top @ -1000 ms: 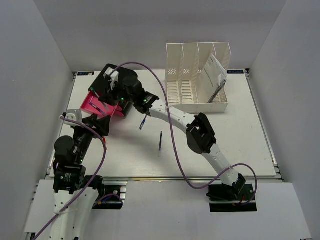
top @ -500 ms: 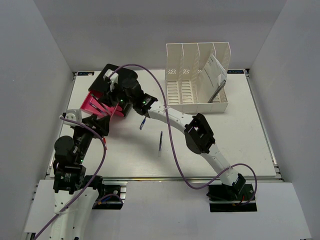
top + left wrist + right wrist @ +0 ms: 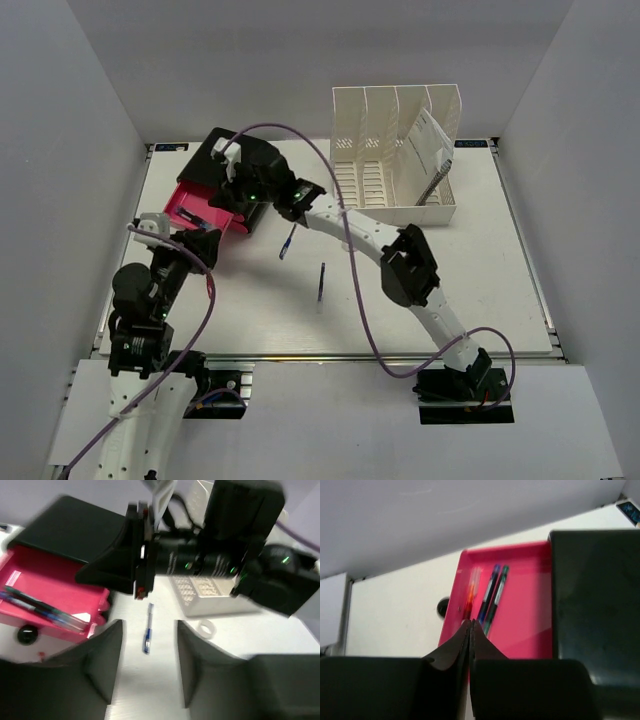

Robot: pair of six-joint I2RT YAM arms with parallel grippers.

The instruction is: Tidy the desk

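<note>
The desk point(image 3: 460, 280) is a white tabletop with a metal rail at its near edge. At its far left a pink drawer point(image 3: 200, 205) stands pulled out of a black box point(image 3: 215, 150). It holds several pens point(image 3: 492, 597). My right gripper point(image 3: 232, 200) hovers over the drawer, shut and empty point(image 3: 471, 625). My left gripper point(image 3: 195, 243) is open and empty just in front of the drawer point(image 3: 45, 587), high above the desk point(image 3: 147, 665). A blue pen point(image 3: 287, 243) lies ahead of it point(image 3: 147, 635). A second pen point(image 3: 321, 282) lies mid-desk.
A white slotted file rack point(image 3: 395, 155) with papers stands at the back right. A small tape ring point(image 3: 204, 627) lies near it. The drawer has a black knob point(image 3: 26, 634). Grey walls close in on three sides. The right arm point(image 3: 410, 265) spans the desk's middle.
My left gripper has barely moved and stays just in front of the drawer. The right gripper has shifted slightly over the drawer. The pens on the desk have not moved.
</note>
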